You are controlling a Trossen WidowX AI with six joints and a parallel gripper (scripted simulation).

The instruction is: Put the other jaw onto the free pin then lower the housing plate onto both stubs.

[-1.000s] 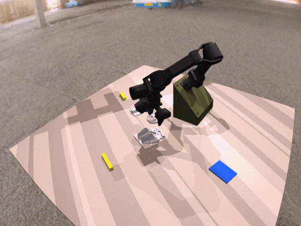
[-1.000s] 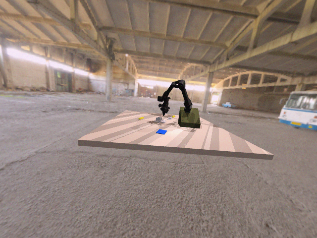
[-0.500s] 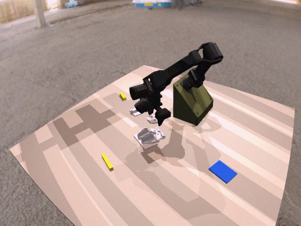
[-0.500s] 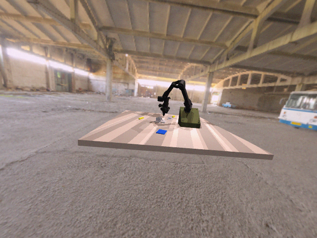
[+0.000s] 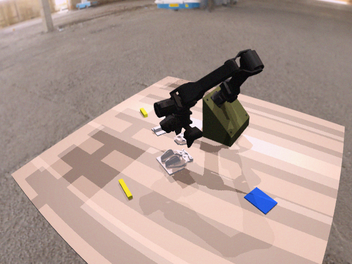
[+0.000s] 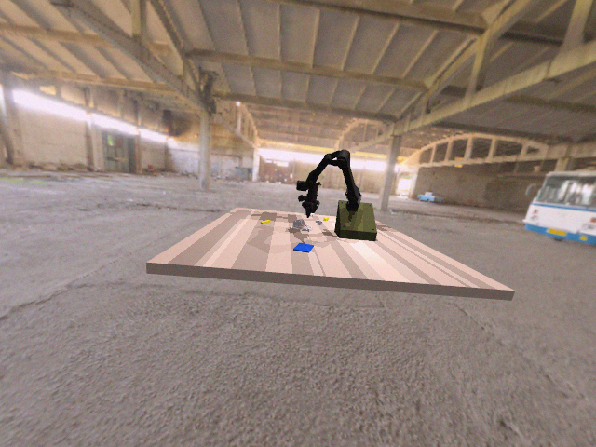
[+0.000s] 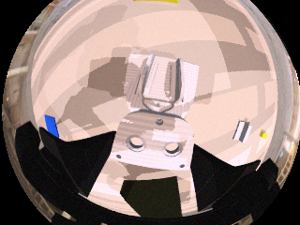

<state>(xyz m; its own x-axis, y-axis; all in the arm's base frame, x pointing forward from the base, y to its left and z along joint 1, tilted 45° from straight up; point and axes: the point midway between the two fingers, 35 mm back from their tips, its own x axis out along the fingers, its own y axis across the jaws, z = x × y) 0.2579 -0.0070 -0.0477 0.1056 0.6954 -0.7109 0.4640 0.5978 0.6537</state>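
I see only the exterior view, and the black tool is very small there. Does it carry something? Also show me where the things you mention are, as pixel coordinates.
Observer: Yes. The tool (image 5: pixel 183 138) (image 6: pixel 308 214) (image 7: pixel 153 142) has a pale grey flat plate (image 5: pixel 179 139) (image 7: pixel 157 128) between its fingers.

Operator: Thank you. Which openings does this plate have, please?

Observer: The wrist view shows two large round holes, side by side.

Operator: And is it already seated?

Observer: No. The top view shows it apart from the pale grey jaw assembly (image 5: pixel 174 160) (image 6: pixel 299 223) (image 7: pixel 161 84).

From my remote station I see a large, worn industrial hall, like a disused warehouse. Beams and ribbed panels form the high roof over bare concrete pillars (image 6: pixel 205 149). The rough grey floor (image 5: pixel 85 56) (image 6: pixel 298 375) is cracked, and a white-and-blue bus (image 5: pixel 178 5) (image 6: pixel 562 207) stands on it.
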